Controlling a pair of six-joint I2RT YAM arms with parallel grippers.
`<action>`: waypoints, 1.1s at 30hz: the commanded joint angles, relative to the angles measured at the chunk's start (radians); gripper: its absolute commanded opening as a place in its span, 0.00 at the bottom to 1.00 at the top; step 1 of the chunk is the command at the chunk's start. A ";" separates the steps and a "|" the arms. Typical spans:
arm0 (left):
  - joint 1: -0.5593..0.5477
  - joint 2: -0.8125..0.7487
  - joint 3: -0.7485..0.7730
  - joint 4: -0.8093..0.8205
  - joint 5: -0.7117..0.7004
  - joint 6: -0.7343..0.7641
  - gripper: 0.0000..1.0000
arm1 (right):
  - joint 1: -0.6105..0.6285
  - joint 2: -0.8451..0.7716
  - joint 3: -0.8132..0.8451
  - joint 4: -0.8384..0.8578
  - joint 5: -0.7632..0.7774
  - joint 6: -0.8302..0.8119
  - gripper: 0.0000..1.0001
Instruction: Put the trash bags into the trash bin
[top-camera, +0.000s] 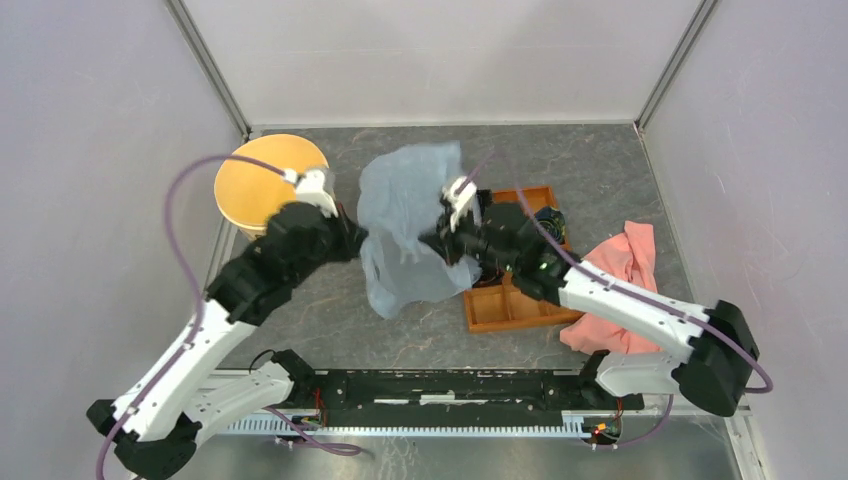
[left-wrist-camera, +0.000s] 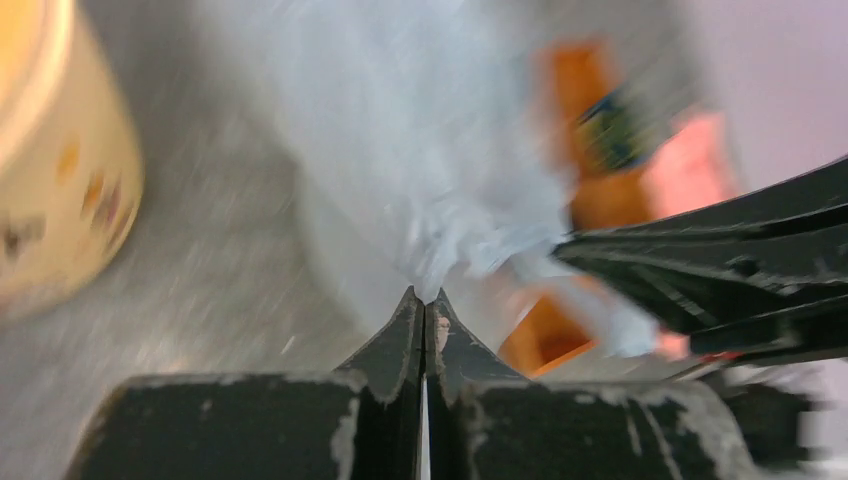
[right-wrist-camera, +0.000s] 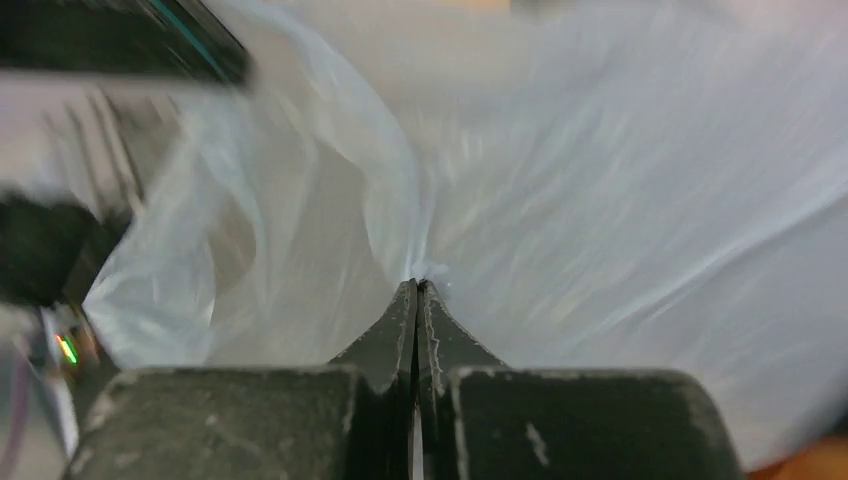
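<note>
We held the trash bag (top-camera: 405, 215) up between our two arms, not yet in the trash bin (top-camera: 268, 182).

Our left gripper (left-wrist-camera: 424, 300) and right gripper (right-wrist-camera: 416, 288) were each pinched tight on a fold of the bag at the centre of the frame. The bin stood at upper left, near it, showing nothing inside. Getting the bag in remained. The bin's printing was too blurred to read.

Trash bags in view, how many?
1: a pale blue bag pinched between the left tool and right tool, mid-table, right of the bin. A second one clinging inside can't be ruled out.
</note>
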 joint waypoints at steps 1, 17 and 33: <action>0.003 0.021 0.283 0.144 0.076 0.062 0.02 | 0.006 -0.127 0.225 0.144 -0.027 -0.057 0.01; 0.003 -0.163 -0.051 0.110 0.073 0.006 0.02 | 0.006 -0.101 0.037 0.034 0.080 -0.036 0.01; 0.003 -0.013 0.036 0.001 0.081 -0.065 0.13 | 0.004 -0.164 0.099 0.150 0.234 0.008 0.00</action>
